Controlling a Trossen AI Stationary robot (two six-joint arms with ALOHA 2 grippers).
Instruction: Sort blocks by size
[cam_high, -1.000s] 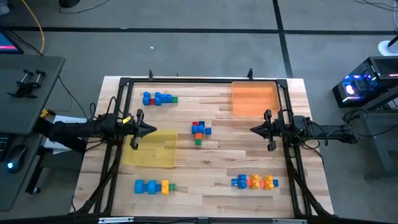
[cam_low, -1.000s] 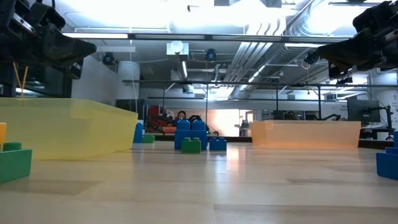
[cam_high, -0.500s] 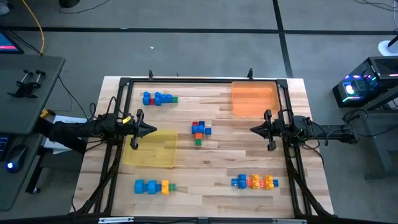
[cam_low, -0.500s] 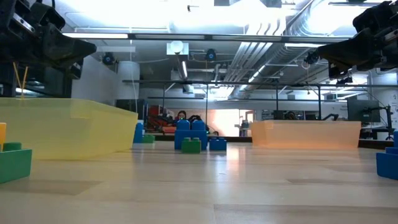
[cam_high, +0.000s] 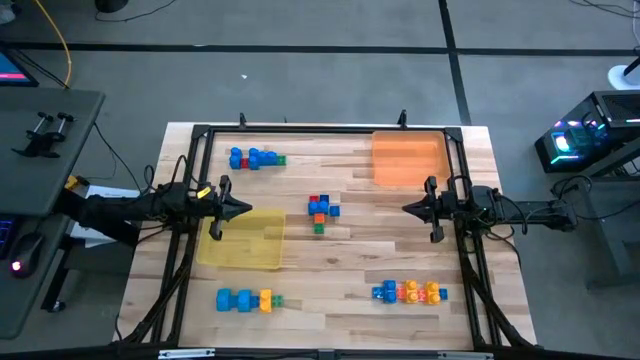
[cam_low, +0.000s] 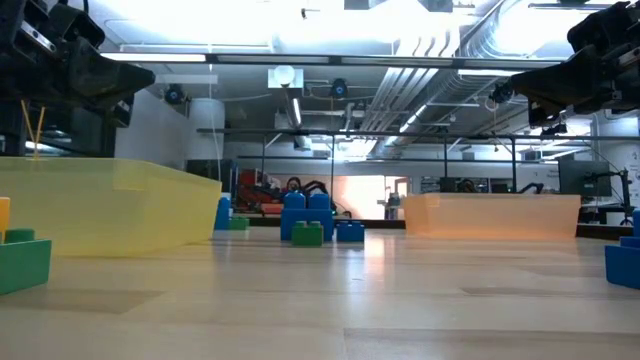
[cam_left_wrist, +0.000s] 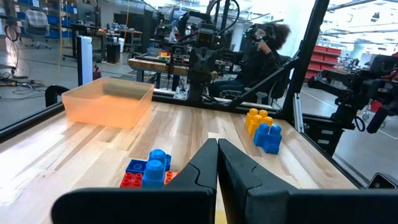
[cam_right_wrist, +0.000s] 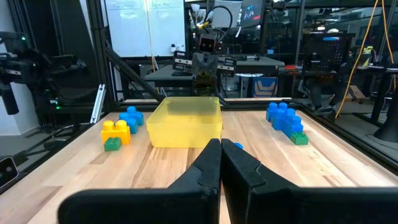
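Nothing has shifted on the sorting table over the past second: both arms hang motionless above the wood, and not one brick has left its place, a sign that the sort has yet to begin. The left gripper (cam_high: 243, 209) is poised at the table's left side, just over the far edge of the yellow tray (cam_high: 241, 240), its fingers (cam_left_wrist: 202, 167) pressed together on nothing. The right gripper (cam_high: 408, 208) mirrors it at the right side, near the orange tray (cam_high: 408, 160), its fingers (cam_right_wrist: 208, 163) likewise closed and empty. The blocks lie in four loose clusters: a blue-heavy group at far left (cam_high: 255, 158), a mixed heap at the centre (cam_high: 322, 209) between the two grippers, a blue and yellow row at near left (cam_high: 244, 299), and an orange, yellow and blue row at near right (cam_high: 410, 292). Both trays appear empty. Judging by this stillness, every block still awaits its first pick, and either arm must open before it can take one
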